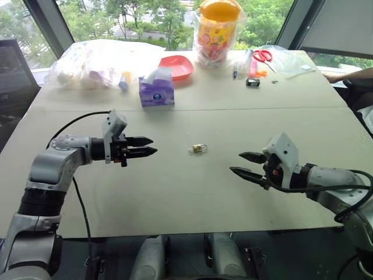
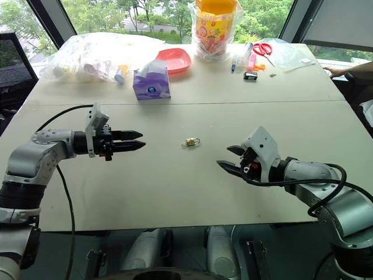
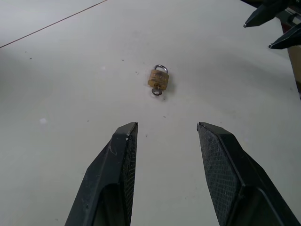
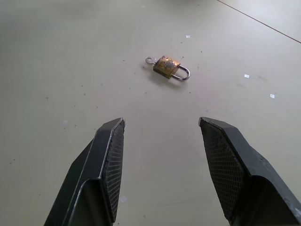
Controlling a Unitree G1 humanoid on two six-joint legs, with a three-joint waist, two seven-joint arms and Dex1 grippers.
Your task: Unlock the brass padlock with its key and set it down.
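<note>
Stretching across most of the view is a big pale table [image 1: 192,192], made of two parts that meet in a thin line running across it. At the far edge sits a heap of clear plastic bags [image 1: 96,63] with small things inside, and next to it a purple tissue pack [image 1: 156,88] with a white tissue poking out. Just behind the tissue pack is a red dish [image 1: 178,66]. A tall clear jar [image 1: 217,32] with a bright orange lid and colourful pictures stands in the middle at the back. Near the jar, to the right, lie red-handled scissors [image 1: 263,56] and a small black clip [image 1: 252,82]. The left gripper [image 1: 150,146] hangs above the table on the left side, pointing toward the middle, its two black fingers [image 3: 123,155] partly apart and holding nothing. The right gripper [image 1: 245,164] hangs on the right side, pointing back toward the middle, its fingers [image 4: 109,155] also partly apart and holding nothing. Between the two grippers, apart from both, the brass padlock [image 1: 199,149] lies flat on the table. It is tiny and gold-yellow, with a thin silver shackle [image 4: 183,73] at one end. A little silver key [image 3: 157,90] sticks out of the other end.
</note>
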